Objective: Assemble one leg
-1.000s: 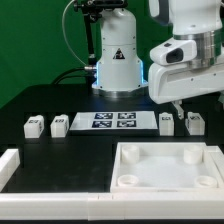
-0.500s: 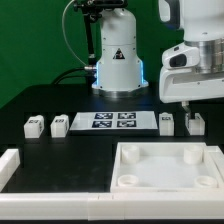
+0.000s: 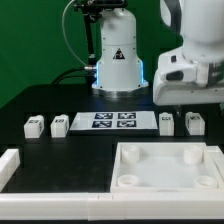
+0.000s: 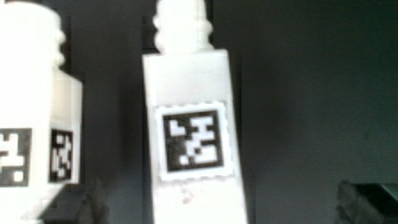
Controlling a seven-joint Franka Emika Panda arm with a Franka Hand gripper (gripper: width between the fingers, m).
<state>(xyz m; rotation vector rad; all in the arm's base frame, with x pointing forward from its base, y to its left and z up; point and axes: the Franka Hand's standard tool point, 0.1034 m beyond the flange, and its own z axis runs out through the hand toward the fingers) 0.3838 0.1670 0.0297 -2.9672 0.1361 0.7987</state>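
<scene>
Holds the gripper spread wide, clamped on nothing, above the black table at the exterior view's right. Frames the leg in the wrist view between two dark fingertips, touching neither, tag face up, narrow peg end pointing away from them. Lies on the table just beside a second leg, parted from it by a thin dark gap. Matches one of two legs under the hand in the exterior view, the inner right leg or the outer right leg; cannot tell which. Leaves two more at the exterior view's left, the far-left leg and the near-left leg, with the marker board between the two pairs. Shows the large white panel nearer the camera, sockets up, touching none of the legs.
</scene>
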